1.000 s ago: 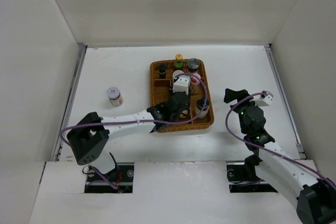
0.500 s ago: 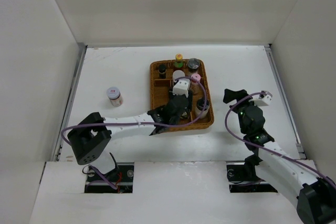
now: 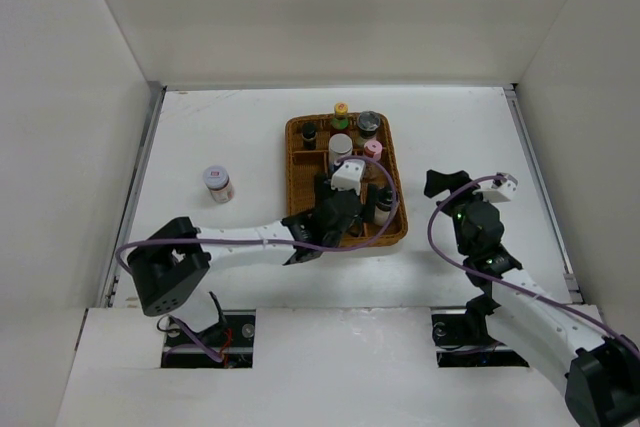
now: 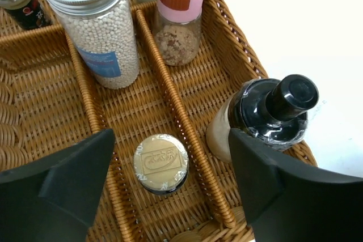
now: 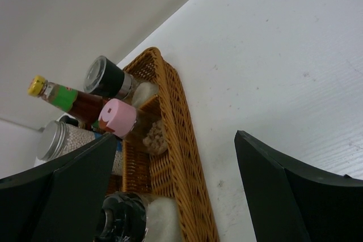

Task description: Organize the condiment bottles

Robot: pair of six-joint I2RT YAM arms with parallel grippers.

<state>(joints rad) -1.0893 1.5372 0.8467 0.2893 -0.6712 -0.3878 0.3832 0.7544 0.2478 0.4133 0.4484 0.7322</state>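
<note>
The lone jar (image 3: pixel 217 184) stands upright well left of the tray (image 3: pixel 291 152), nearer the left gripper (image 4: pixel 170 143), whose jaws gape empty; the right gripper (image 5: pixel 176 140) is likewise apart.

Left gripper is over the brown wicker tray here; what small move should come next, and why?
Probably raise the left gripper straight up. Its jaws stand open either side of the small gold-lidded jar, upright in a compartment of the brown wicker tray. A white-capped jar stands alone on the white table, left of the tray.
</note>
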